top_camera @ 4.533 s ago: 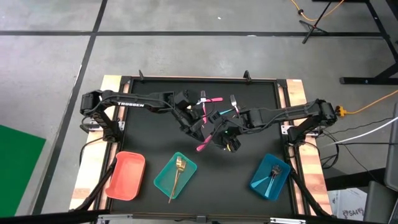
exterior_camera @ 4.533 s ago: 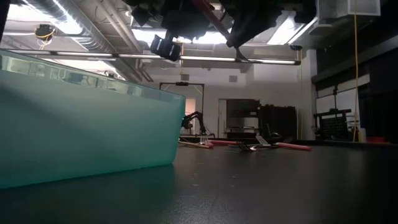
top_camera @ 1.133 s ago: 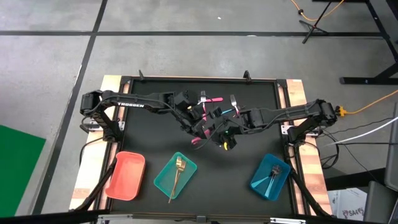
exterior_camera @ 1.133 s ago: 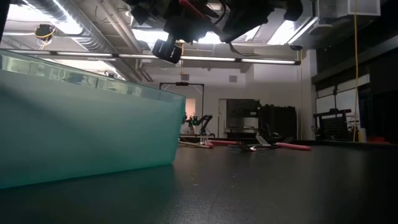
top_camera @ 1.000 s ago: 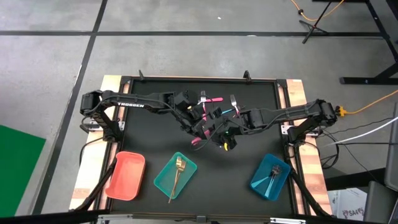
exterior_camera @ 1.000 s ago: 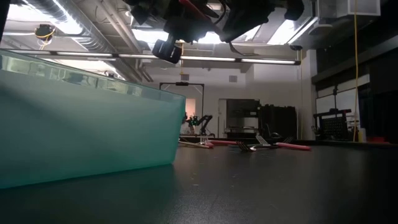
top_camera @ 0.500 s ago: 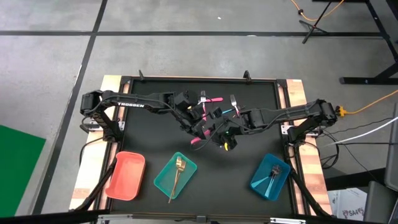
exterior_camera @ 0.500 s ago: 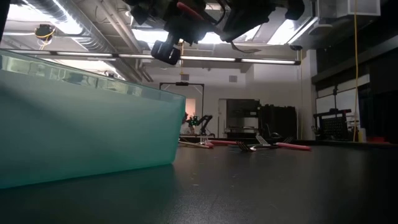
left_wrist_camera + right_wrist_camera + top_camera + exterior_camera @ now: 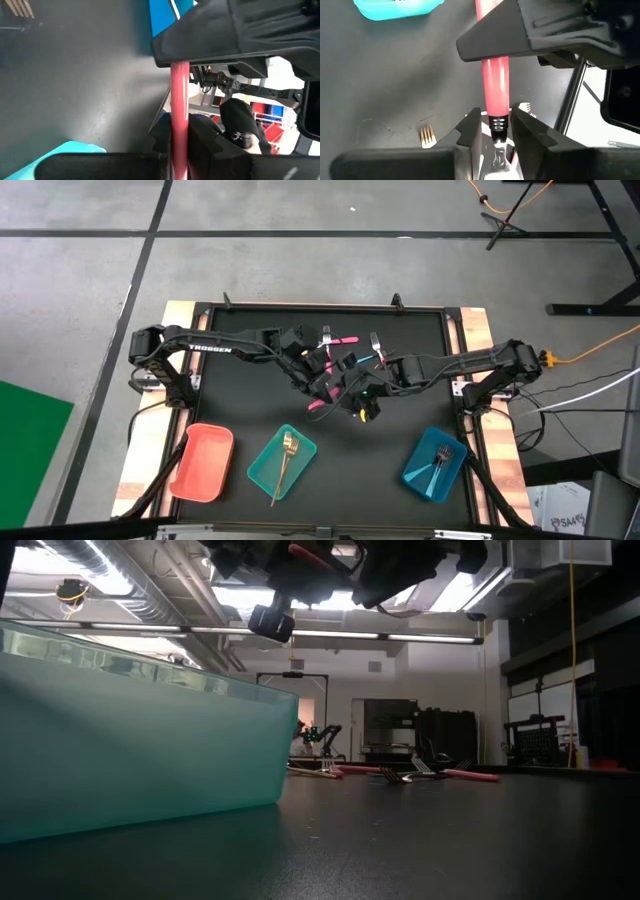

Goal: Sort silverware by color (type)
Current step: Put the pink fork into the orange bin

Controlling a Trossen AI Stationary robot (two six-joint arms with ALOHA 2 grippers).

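1. Right wrist view: the right gripper has its fingers parted a little, the metal neck of the pink spoon sits between them, can't tell if they touch it
2. Left wrist view: the left gripper is pinched onto the same pink handle, which runs up between its fingers
3. Both grippers meet mid-table, above the surface

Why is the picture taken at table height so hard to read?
Low view: the translucent teal plastic tray sits right against the lens, blurred and filling the left half; bright ceiling lights glare behind, turning the arms overhead into silhouettes. Only the far pink-handled silverware lying on the black tabletop reads clearly.
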